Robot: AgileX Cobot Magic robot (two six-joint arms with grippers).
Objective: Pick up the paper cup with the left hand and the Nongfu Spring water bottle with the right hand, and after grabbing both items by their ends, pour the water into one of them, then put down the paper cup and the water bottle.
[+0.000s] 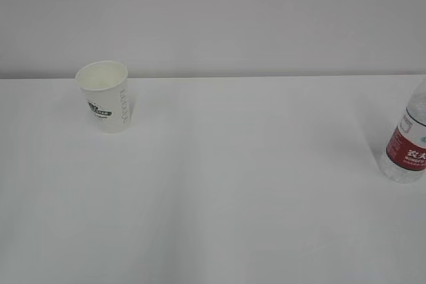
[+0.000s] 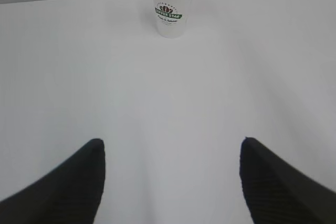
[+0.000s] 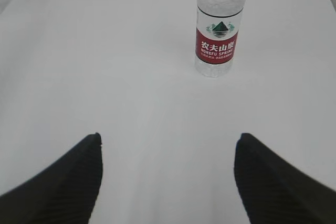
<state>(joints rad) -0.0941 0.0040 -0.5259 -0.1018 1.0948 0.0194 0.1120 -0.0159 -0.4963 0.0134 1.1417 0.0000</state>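
The job has not really begun: the cup [image 1: 104, 96] stands upright near the back edge of the desk [image 1: 233, 184], over on the left side, and the bottle [image 1: 407, 144] stands upright at the far right edge, partly cut off in the outside view. Both are well apart from each other and nothing is touching them. The step now is to reach out and grab, and I think the best way is to go slow and straight, so each thing ends up right between the fingers before they close. The left claw [image 2: 172, 153] has its two black fingers wide apart and empty, and the cup sits ahead of it, a good way off and almost in line with the middle of the gap. The right claw [image 3: 168, 148] is also spread wide and holds nothing, and the bottle stands ahead of it, a little to the right of the middle, so that arm should slide over a bit as it goes in. The cup is light and thin (a hard squeeze could crush it or a bump could tip it), so a soft grip low on its side seems wise. I cannot tell how full the bottle is, or if its cap is on
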